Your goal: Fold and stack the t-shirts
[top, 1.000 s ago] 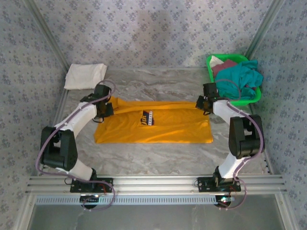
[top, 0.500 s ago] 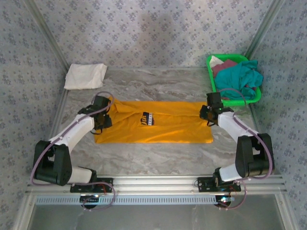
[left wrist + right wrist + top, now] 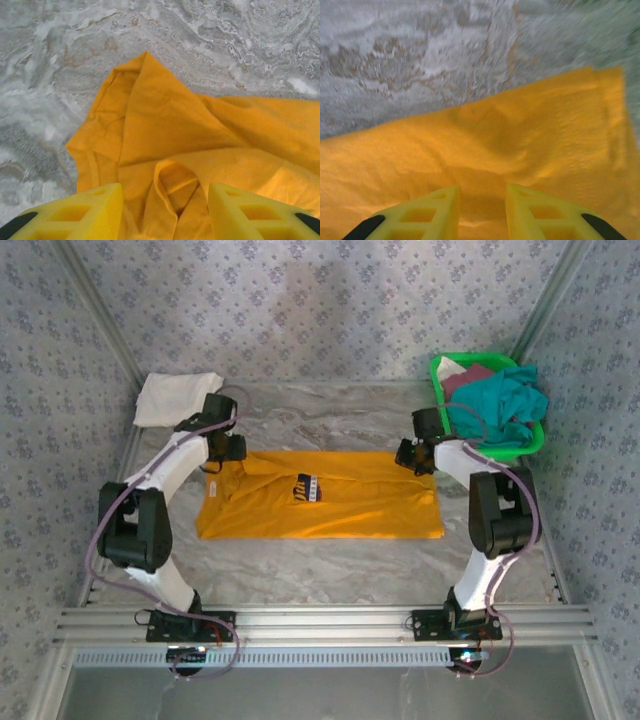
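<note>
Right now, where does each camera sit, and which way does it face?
Top external: fixed above and behind the robot, looking down at the table; left arm and right arm flank the mustard-orange t-shirt.
Left wrist: on the left arm, looking down past the left gripper at the shirt's bunched end.
Right wrist: on the right arm, looking past the right gripper at the shirt's straight edge.
Shared: all three see that shirt.

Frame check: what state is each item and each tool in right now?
orange t-shirt: flat on table, print up, rumpled at one end.
white t-shirt: folded, far left corner.
green basket: upright.
teal t-shirt: unfolded, heaped in the green basket.
maroon t-shirt: crumpled beneath it.
left tool: open, above orange cloth.
right tool: slightly open, above orange cloth.
</note>
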`<act>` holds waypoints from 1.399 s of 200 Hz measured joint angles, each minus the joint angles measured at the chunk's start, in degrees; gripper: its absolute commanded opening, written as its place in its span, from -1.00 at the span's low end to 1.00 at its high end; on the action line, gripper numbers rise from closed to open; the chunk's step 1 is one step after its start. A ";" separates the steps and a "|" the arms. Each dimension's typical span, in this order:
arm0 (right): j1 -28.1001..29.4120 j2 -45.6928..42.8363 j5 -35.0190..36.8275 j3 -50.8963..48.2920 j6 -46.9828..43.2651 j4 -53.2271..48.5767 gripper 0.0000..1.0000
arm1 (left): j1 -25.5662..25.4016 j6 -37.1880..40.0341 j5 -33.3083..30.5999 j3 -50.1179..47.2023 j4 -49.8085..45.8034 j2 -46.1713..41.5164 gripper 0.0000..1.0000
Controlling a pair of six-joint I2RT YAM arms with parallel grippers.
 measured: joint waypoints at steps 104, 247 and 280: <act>0.46 1.07 -0.24 0.04 0.17 -0.11 -0.36 | -2.84 -3.65 6.49 0.42 1.75 5.62 -0.33; -0.37 1.79 -0.09 2.67 0.20 -0.52 -0.36 | -8.83 -13.35 3.74 -5.35 2.29 -1.64 -1.00; -0.46 1.38 -0.09 2.67 0.17 -0.57 -0.35 | -12.24 -16.28 3.28 -6.67 1.95 -6.67 -1.00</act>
